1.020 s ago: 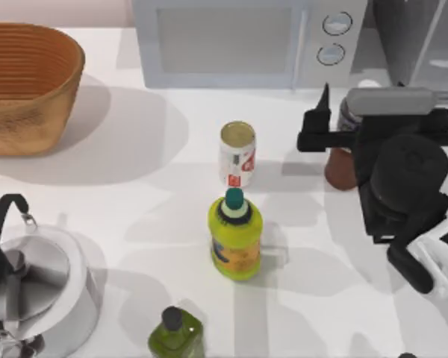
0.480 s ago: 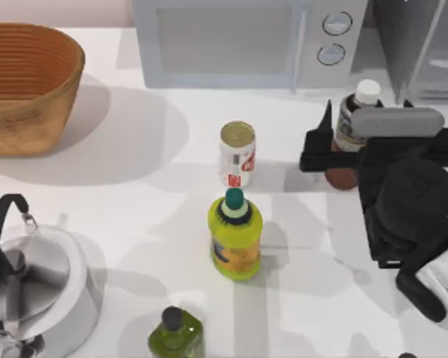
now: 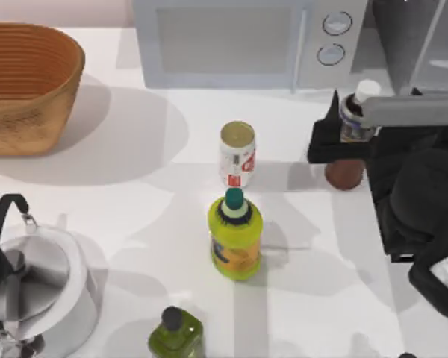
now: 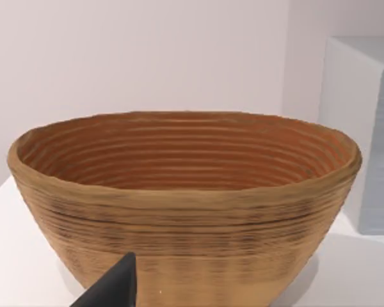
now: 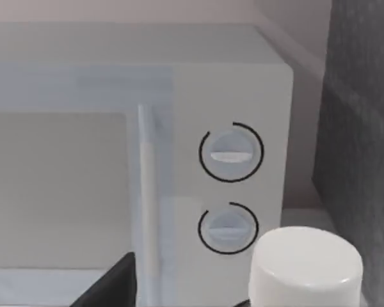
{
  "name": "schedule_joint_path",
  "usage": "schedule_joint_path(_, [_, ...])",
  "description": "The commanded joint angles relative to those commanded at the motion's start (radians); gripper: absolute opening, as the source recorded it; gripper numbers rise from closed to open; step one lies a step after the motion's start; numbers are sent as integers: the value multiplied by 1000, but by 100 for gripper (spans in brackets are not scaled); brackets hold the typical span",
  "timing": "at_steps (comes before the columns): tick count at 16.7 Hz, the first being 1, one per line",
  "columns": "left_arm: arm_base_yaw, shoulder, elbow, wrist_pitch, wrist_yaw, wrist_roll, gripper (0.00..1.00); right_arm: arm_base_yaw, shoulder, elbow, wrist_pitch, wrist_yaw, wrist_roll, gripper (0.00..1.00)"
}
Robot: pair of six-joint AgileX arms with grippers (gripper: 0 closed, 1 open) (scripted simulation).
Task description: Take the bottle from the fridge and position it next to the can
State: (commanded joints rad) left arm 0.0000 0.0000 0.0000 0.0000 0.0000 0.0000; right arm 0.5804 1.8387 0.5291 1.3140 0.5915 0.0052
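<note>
Bottle out of the fridge, well right of the can

The can (image 3: pixel 237 154) stands mid-table; the upright bottle (image 3: pixel 352 127) is far to its right, before the fridge (image 3: pixel 418 45), with the right gripper (image 3: pixel 342 134) open beside it. Since half a second ago, neither has moved noticeably. The left arm sits parked.

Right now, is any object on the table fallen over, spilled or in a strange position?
Nothing stands out. The bottle stands upright at the right gripper, right of the can, which is upright too. The yellow-green bottle and the olive bottle also stand upright. No spill shows.
</note>
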Motion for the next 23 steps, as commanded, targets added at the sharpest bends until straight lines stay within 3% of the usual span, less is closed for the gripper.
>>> schedule_joint_path(6, [0, 0, 0, 0, 0, 0, 100, -115, -449, -111, -295, -143, 4, 100])
schedule_joint_path(17, [0, 0, 0, 0, 0, 0, 100, -473, -1555, -435, -1073, -479, 0, 100])
schedule_joint_path(23, [0, 0, 0, 0, 0, 0, 100, -577, -1830, -526, -1306, -588, -5, 100])
